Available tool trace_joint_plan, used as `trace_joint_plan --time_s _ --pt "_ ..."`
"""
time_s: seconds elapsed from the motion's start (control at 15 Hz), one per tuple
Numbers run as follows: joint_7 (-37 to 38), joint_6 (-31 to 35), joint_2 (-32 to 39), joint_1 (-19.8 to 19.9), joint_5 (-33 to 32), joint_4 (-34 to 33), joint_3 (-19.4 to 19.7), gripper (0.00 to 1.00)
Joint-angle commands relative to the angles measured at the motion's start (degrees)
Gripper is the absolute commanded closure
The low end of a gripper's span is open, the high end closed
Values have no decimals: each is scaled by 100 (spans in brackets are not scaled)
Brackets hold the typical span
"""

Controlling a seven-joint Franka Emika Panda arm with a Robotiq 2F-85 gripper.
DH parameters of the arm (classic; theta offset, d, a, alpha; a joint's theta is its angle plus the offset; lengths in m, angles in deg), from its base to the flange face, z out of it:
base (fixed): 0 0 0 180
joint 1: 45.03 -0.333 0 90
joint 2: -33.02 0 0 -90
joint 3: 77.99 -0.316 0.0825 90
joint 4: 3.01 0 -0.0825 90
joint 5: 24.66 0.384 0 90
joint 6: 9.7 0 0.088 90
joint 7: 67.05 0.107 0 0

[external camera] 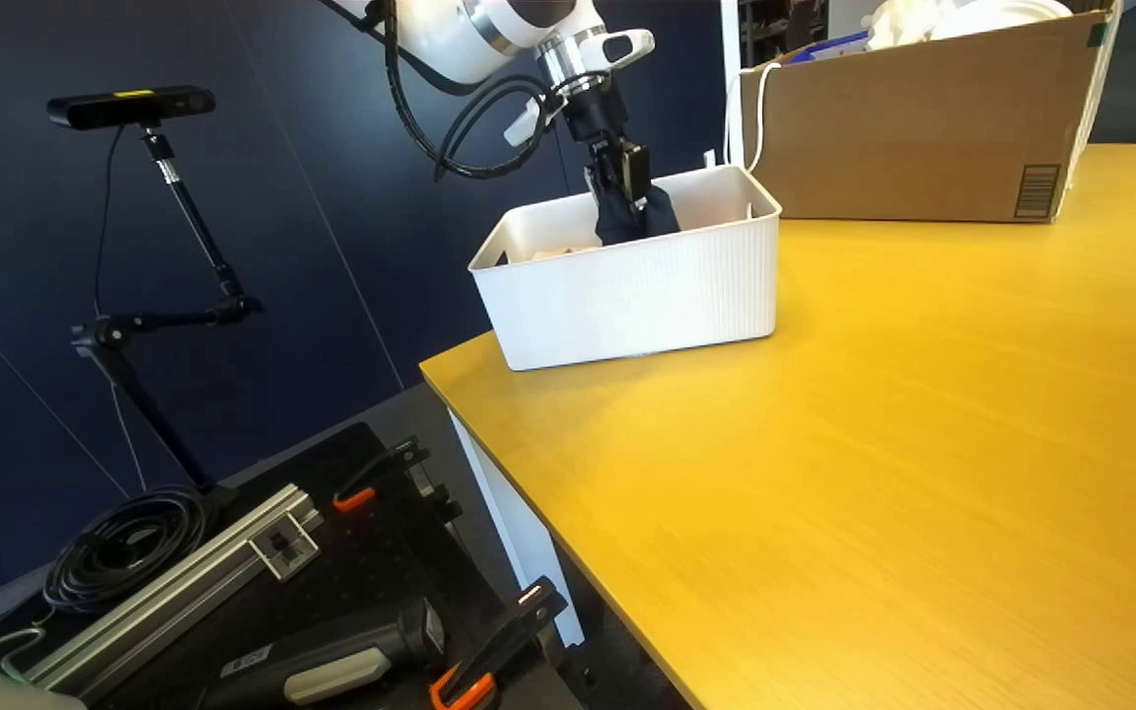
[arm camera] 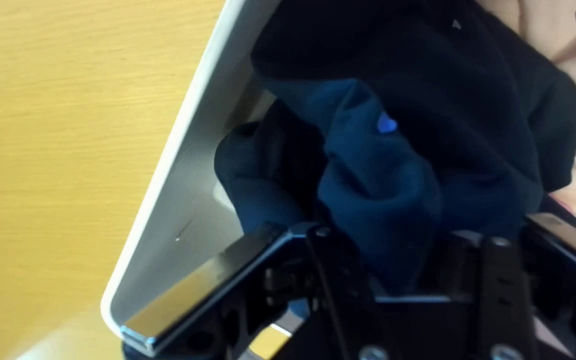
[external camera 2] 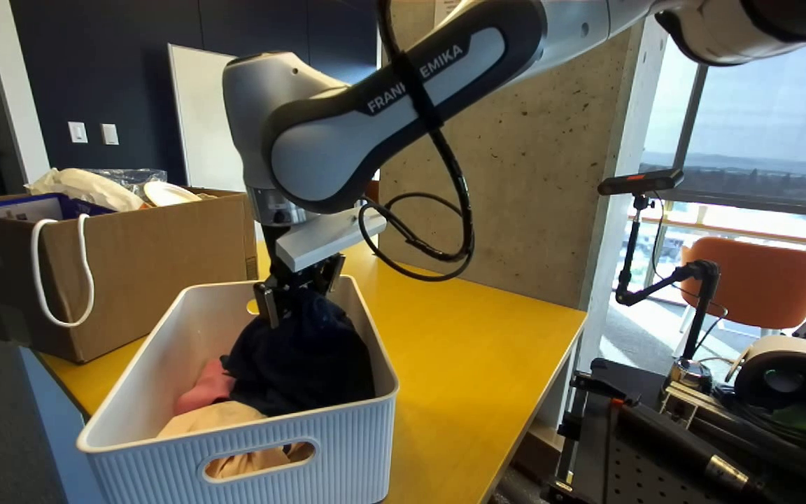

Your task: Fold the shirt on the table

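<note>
The shirt looks like a bunched dark navy garment (external camera 2: 305, 367) inside the white basket (external camera 2: 336, 437). It also shows in an exterior view (external camera: 619, 225), where it rises to the basket's rim, and it fills the middle of the wrist view (arm camera: 380, 180). My gripper (external camera 2: 303, 301) points down into the basket at the top of the dark cloth. In the wrist view the cloth rises between the gripper's two sides (arm camera: 410, 250) almost to the palm. The fingertips are spread apart on either side of the dark cloth, but I cannot see whether they pinch it.
Peach cloth (external camera 2: 214, 416) and pink cloth (external camera 2: 206, 387) lie lower in the basket. The basket stands near a corner of the yellow table (external camera: 874, 473). A full cardboard box (external camera: 923, 128) stands beside it. A black cart (external camera 2: 627, 448) with equipment stands off the table.
</note>
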Motion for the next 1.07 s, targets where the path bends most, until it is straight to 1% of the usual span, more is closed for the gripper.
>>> trace_joint_plan --time_s 0.0,0.07,0.2,0.4,0.6,0.8,1.0 --pt "-62 -29 -440 59 75 226 31 45" --pt "-60 -41 -537 79 75 249 41 37" --pt "-19 -108 -833 102 50 365 69 25" --pt "17 -186 -1366 138 41 710 49 2" --pt "-80 -205 -2020 281 278 1288 -110 0" --pt "-161 -74 -2769 441 554 2109 -230 0" --pt "-273 -8 -3245 619 846 2709 -320 0"
